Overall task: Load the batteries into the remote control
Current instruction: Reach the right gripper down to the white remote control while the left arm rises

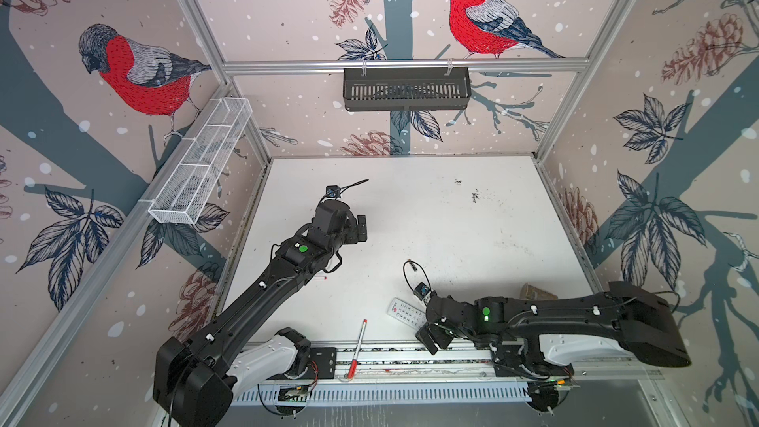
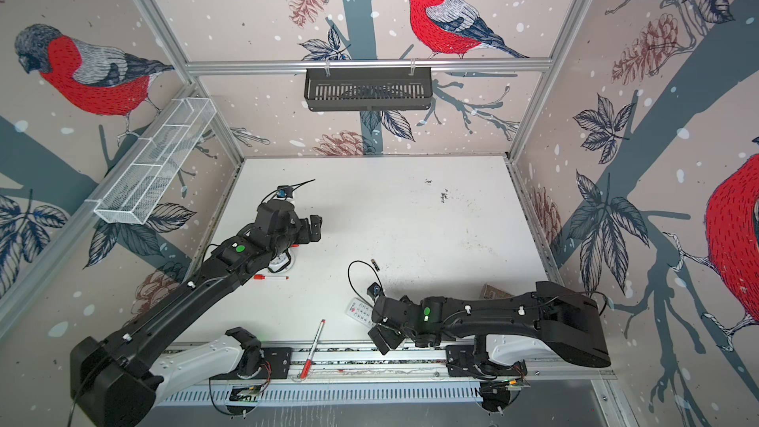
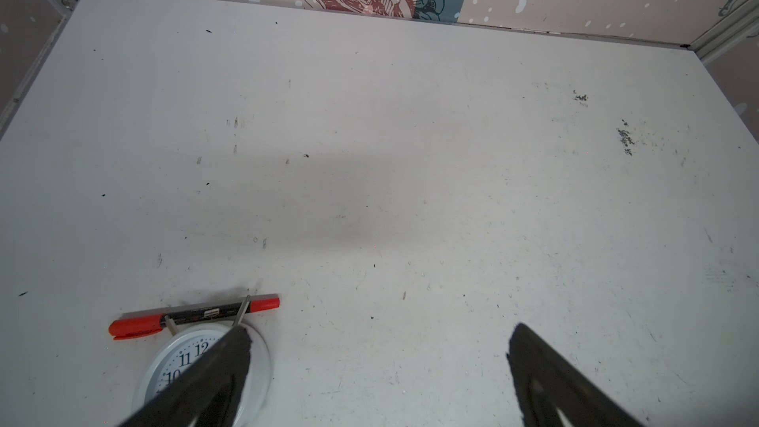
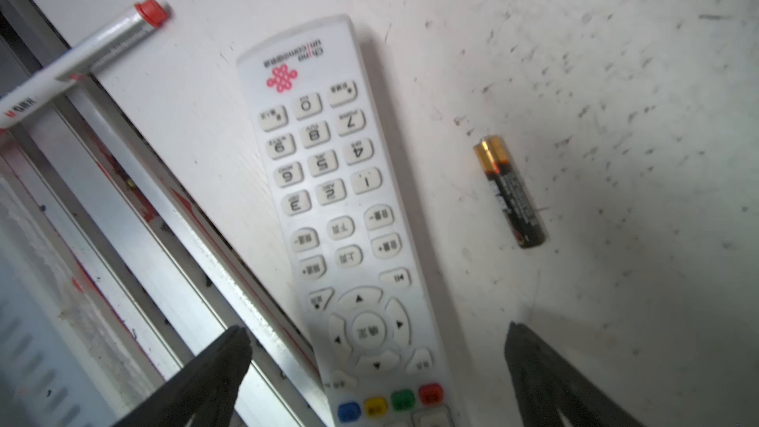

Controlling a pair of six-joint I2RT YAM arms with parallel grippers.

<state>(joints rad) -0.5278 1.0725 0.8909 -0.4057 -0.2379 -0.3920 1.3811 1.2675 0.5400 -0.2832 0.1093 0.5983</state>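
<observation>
As both stand spread wide and empty, we note the right pincer [image 4: 376, 332] over the face-up remote control [image 4: 341, 207], one battery [image 4: 509, 193] beside it; left pincer [image 3: 380, 332] by the clock [image 3: 185, 359].

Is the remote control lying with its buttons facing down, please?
No, the remote control lies button side up, its keys plainly showing in the right wrist view.

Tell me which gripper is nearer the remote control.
Right. The right gripper hangs open over the remote control's coloured-button end. The left gripper is open too, far off over the table's left side, near the clock.
</observation>
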